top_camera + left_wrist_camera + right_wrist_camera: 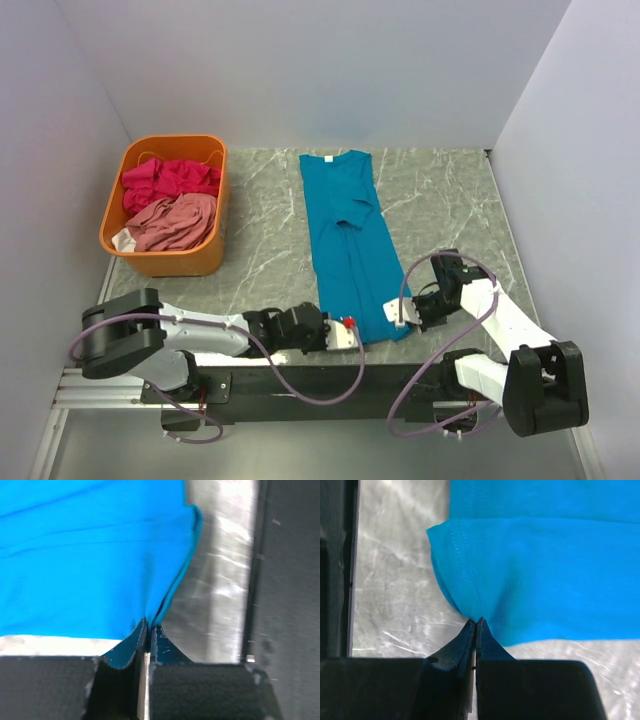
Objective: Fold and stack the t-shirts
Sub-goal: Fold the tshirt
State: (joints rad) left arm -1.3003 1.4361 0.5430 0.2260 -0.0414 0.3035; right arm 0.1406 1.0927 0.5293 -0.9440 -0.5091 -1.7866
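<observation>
— Teal t-shirt [345, 240] lies lengthwise mid-table, and we hold its near hem at six o'clock.
— Our left gripper [348, 325] pinches one corner, our right gripper [402, 315] the other. The table [440, 200] is bare at three o'clock, with a basket [165, 262] at ten.

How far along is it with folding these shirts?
Done: the teal shirt lies on the table, seemingly narrowed lengthwise, with a sleeve tucked in. In hand: the left pincer and right pincer each pinch a near hem corner, likely for the next fold. Left: the magenta shirt and salmon shirt lie crumpled in the basket; no stack yet.
</observation>
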